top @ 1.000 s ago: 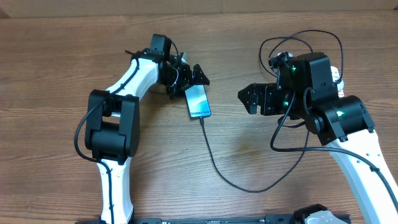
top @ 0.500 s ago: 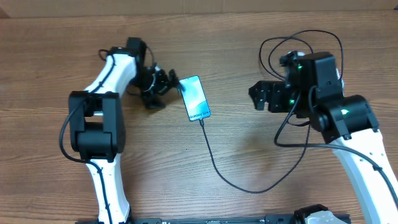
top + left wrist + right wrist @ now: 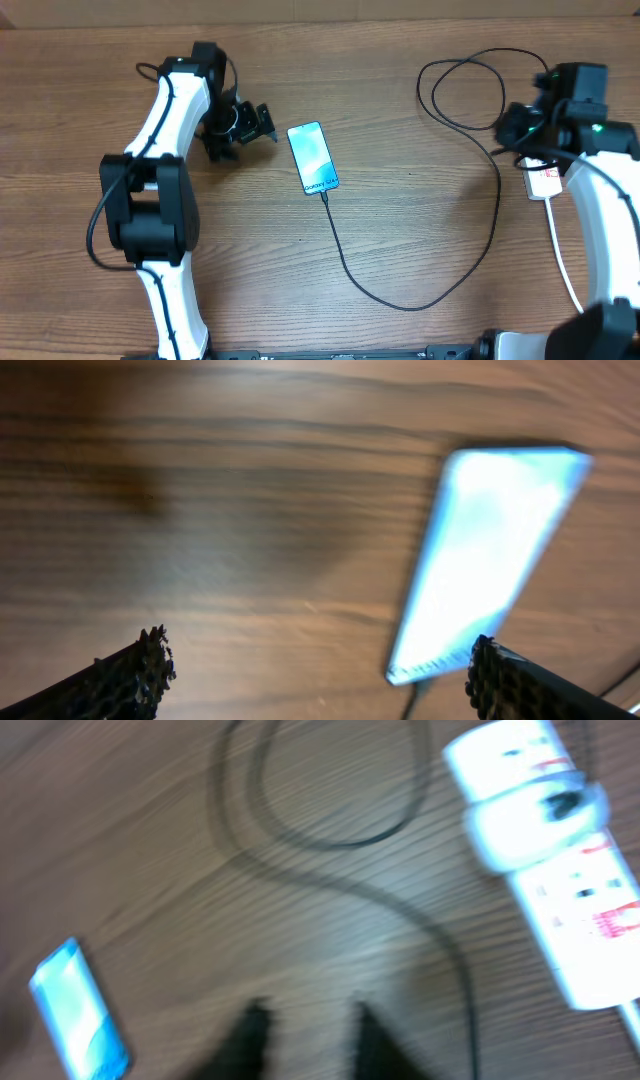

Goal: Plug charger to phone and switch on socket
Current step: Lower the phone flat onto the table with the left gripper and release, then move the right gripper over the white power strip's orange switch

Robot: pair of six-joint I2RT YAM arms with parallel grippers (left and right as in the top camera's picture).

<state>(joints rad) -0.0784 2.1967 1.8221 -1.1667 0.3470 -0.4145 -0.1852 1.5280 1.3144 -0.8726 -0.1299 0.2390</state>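
Nearest my end of the bench (image 3: 420,230), the charger (image 3: 400,303) is sweeping in a slack curve. From there it is running up to the phone's near edge, where its tip appears to be sitting in the port. The phone (image 3: 313,157) is lying flat, screen lit and up, touched by neither hand.

Just to the left of the phone, the left hand (image 3: 262,124) is hovering with its fingers spread wide. Its wrist view is showing nothing between them but bare wood and the phone's lower end, with the phone off to one side.

Well to the right of the phone, the right hand (image 3: 310,1042) is hanging above the bench. Its fingers are looking nearly closed and empty, though the wrist view is badly blurred. Beyond them the socket (image 3: 570,910) is lying with a pale block plugged into it. I am not making out whether its red switches are on.

Farthest from the phone, the cable is looping loosely close to the socket.

I am judging the switch to be the remaining step, and these are my worries:
- The right hand catching that loose loop on its way down, which would tug the tip out of the phone.
- A press landing off-centre and sliding the light strip instead of flipping the switch.
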